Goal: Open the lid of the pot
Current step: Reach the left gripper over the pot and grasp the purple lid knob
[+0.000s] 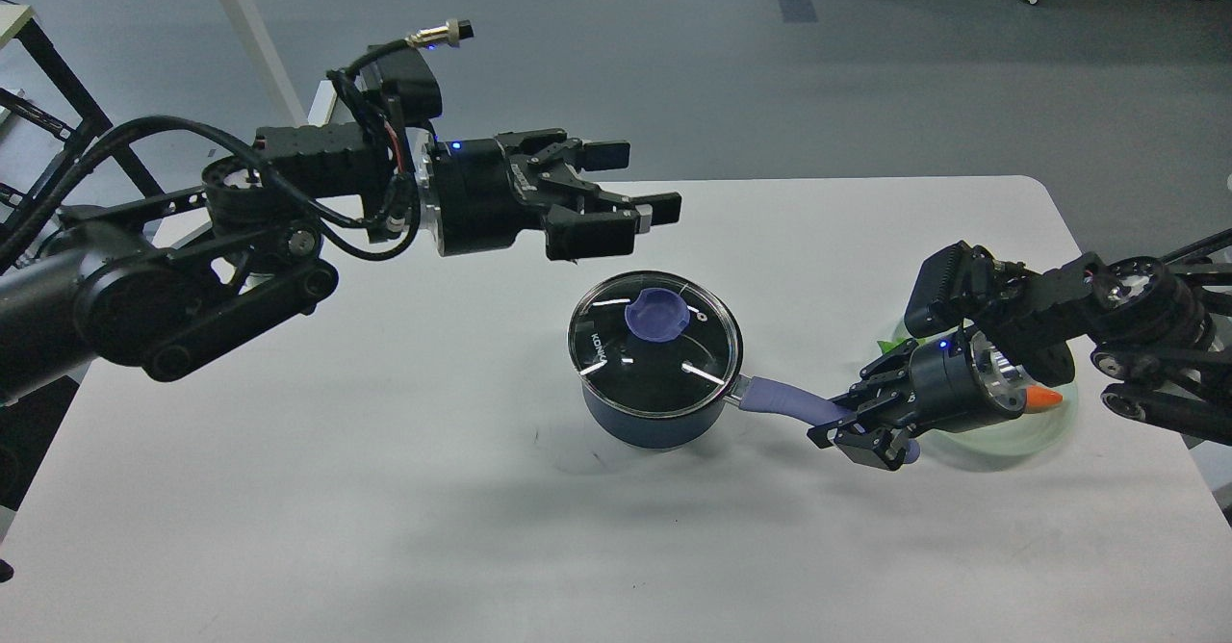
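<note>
One navy pot [654, 422], glass lid [656, 340] seated

My pot [654, 424] is dark navy with a periwinkle handle; its clear lid [655, 340] carries a blue-purple knob. Both my tools are black. The surface [385, 489] is white, the plate [1011, 441] pale green.

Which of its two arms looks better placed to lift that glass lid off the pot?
The left. Its tool hangs open just above and behind the lid, close to the blue knob. The right tool is closed around the pot handle, apparently steadying it.
</note>
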You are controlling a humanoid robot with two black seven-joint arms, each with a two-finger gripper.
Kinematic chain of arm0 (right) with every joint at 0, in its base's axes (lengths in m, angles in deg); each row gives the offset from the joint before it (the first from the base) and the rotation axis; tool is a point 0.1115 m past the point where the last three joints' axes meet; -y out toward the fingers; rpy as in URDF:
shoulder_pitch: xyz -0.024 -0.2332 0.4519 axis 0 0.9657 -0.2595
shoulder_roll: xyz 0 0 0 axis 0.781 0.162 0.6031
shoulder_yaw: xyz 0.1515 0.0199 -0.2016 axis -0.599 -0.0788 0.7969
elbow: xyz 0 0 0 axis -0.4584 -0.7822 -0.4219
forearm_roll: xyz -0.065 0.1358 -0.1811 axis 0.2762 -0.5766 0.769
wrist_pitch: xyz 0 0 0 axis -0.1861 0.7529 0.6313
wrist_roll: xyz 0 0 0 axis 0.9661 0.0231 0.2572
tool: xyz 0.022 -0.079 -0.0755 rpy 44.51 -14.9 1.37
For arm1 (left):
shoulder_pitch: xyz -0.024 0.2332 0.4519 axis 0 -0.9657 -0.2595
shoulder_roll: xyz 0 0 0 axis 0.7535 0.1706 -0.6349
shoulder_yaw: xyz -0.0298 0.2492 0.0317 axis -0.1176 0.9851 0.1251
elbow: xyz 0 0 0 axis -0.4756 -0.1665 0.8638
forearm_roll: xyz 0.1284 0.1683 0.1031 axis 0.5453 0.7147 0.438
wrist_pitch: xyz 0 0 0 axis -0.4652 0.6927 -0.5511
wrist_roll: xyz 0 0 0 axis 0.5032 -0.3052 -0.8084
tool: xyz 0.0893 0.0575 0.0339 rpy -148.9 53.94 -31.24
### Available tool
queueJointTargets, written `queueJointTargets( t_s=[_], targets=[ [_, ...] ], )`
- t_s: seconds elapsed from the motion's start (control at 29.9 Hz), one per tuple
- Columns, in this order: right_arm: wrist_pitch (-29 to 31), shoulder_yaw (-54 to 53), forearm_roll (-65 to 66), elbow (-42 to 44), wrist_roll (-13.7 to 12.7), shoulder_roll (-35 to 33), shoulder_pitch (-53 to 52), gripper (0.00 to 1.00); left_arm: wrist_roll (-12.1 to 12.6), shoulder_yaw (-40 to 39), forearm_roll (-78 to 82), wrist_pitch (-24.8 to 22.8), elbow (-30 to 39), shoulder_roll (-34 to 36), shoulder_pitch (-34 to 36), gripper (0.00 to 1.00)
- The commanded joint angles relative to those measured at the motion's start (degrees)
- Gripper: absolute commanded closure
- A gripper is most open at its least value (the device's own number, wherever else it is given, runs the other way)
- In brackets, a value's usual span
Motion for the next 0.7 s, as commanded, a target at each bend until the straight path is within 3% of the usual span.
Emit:
queueJointTargets(
  t_s=[0.0,0.27,0.67],
  targets=[
    [0.0,-0.05,0.01,-0.01,0.01,0.0,-0.09,0.7,0.02,6.5,8.44,3.47,-0.33,-1.88,2.53,0.01],
    [0.0,-0.05,0.01,-0.01,0.01,0.0,-0.09,0.7,0.02,10.74,18.74,6.99,-6.13,-8.38,2.71,0.01],
    [0.0,-0.05,0.01,-0.01,0.01,0.0,-0.09,0.7,0.02,12.85,19.18,9.63,-15.45,-13.66,2.36,0.01]
  ],
)
